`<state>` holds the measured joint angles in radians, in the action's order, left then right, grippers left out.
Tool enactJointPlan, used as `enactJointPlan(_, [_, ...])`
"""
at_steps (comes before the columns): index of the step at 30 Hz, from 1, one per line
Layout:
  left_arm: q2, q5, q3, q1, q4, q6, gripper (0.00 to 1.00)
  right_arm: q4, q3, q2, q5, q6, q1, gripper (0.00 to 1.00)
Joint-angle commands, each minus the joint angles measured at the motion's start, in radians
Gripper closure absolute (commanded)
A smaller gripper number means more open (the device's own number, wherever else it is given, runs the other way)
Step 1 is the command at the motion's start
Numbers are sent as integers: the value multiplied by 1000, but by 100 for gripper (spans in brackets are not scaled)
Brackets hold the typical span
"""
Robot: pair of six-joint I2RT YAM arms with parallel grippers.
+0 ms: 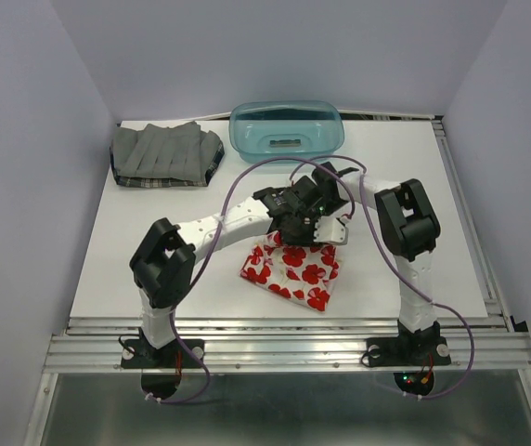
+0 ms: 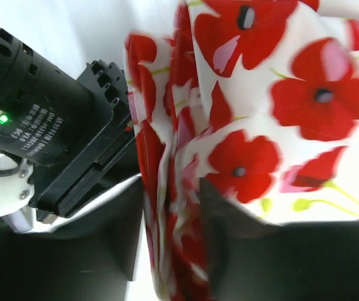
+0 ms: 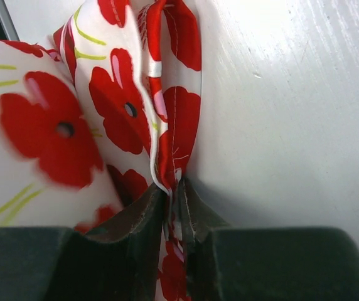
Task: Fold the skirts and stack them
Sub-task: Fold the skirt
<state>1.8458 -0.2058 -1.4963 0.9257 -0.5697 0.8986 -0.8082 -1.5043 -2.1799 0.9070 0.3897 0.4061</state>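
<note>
The white skirt with red blotchy print (image 1: pixel 295 272) lies at the table's middle, its far edge lifted. My left gripper (image 1: pixel 289 236) is opening around a bunched fold of it; in the left wrist view the cloth (image 2: pixel 280 94) hangs between the fingers of the gripper (image 2: pixel 170 244). My right gripper (image 1: pixel 327 229) is shut on the skirt's hem; in the right wrist view the hem (image 3: pixel 167 125) runs into the pinched gripper (image 3: pixel 174 200). The grey pleated skirt (image 1: pixel 161 151) lies folded on the plaid skirt (image 1: pixel 215 163) at the back left.
A teal plastic basket (image 1: pixel 286 130) stands at the back centre, just behind both wrists. The right arm's body (image 2: pixel 48 132) shows close beside the left gripper. Purple cables loop over both arms. The table's metal rail runs along the near edge.
</note>
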Motion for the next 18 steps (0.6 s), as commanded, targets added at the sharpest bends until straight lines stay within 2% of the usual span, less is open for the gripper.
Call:
enactJointPlan(1, [-45,3,19,-4,27,22,39,-25,-53,-12,-43,15,5,77])
enactJointPlan(2, [-75,12,16,-5,30,16,34,-25,-68,-15,-60,12,5,76])
enactJointPlan(4, [-123,19,-2,-13,27,-19,31,-23,-88,-18,-75,6,5,71])
enactJointPlan(10, [-229,-37,-76,-65,-29,-170,31,-25,-276,-35,-180,-83,-27,51])
enactJointPlan(14, [-325,-139,77,-203,17,-366,30,-37,-395,-5,-261,-117,-95,41])
enactJointPlan(17, [-355,-205,180,-287,89,-490,31,-84,-398,58,-278,-84,-107,41])
enactJointPlan(18, [-359,-228,204,-359,132,-580,28,-117,-384,75,-245,-72,-107,41])
